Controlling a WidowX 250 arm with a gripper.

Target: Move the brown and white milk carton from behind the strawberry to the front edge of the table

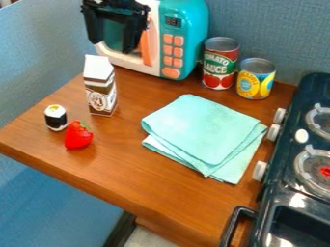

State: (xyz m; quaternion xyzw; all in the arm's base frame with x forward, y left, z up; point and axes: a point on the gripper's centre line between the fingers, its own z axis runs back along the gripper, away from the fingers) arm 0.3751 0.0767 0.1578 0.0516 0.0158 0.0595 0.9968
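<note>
- Gripper [115,37]: at the top left, its two fingers wide apart, with nothing held between them. It hangs in front of the oven; whether it touches the door, I cannot tell.
- Oven [185,19]: at the back of the table [138,161], nearest the gripper. Its orange handle [147,46] is upright, just beside the right-hand finger in the view. A good grip there would need one finger on each side, square to the bar; a pull should be slow and follow the door's swing, lest the light toy slide.
- Carton [101,89]: upright, in front of the oven. It looks easy to tip, so low passes should clear it.
- Cans [220,62]: two, upright, to the right of the oven.
- Cloth [203,128]: folded flat, mid-table.
- Roll [56,118] and strawberry [78,135]: close together near the left edge.
- Stove [274,214]: at the right.
</note>
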